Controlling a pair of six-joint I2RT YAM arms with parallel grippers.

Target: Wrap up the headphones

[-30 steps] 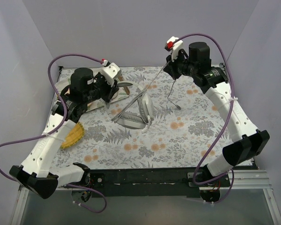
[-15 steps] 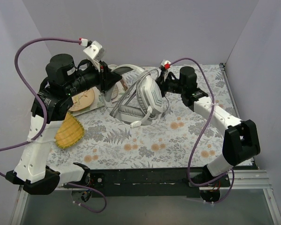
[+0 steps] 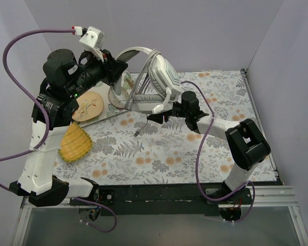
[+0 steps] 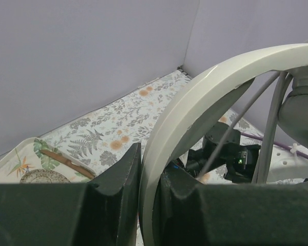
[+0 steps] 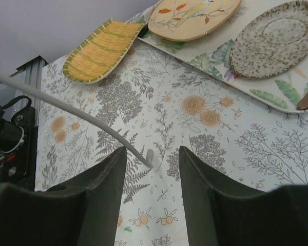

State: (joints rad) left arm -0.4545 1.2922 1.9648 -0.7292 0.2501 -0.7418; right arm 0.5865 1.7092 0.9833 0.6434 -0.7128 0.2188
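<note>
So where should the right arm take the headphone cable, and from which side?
On the free stretch of the cable just above its plug, approached side-on from where the right gripper is now, open fingers straddling it. There the cable is thin, nearly straight and hangs loose below the headphones, which the left gripper holds up by the headband.

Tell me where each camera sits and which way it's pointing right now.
Top: above and behind the bases, looking down on the table; both arms show.
Left wrist: raised, facing the back corner; left gripper clamps the headband.
Right wrist: low, looking down toward the tray; right gripper open, cable ahead.
Shared: top and right wrist both show the yellow dish; top and left wrist, the headphones.
</note>
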